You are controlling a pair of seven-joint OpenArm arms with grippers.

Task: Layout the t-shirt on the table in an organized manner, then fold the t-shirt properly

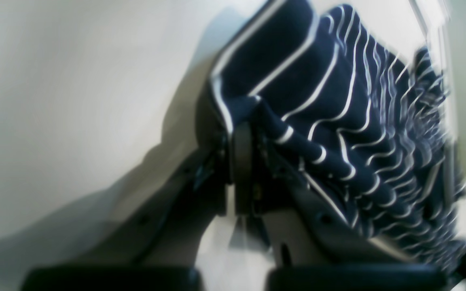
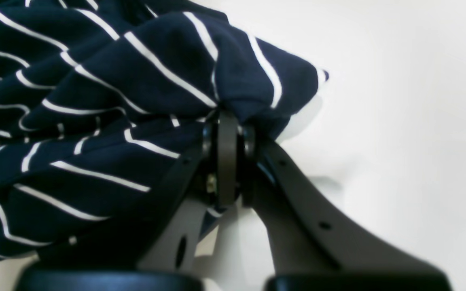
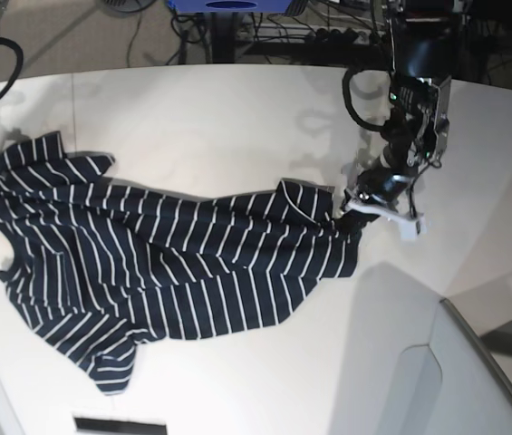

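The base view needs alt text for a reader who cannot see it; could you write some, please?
A navy white-striped t-shirt lies stretched and rumpled across a white table. The left gripper pinches its edge at the view's right, while its other end reaches the view's left edge.

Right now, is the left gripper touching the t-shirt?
Touching. The left wrist view shows the left gripper shut on a bunched fold of the t-shirt, striped fabric pinched between its closed jaws.

Beyond the far edge, a grey floor (image 3: 101, 36) strewn with black cables (image 3: 292, 34). A blue object (image 3: 228, 5) sits there, partly cropped. Light even, soft shadows.
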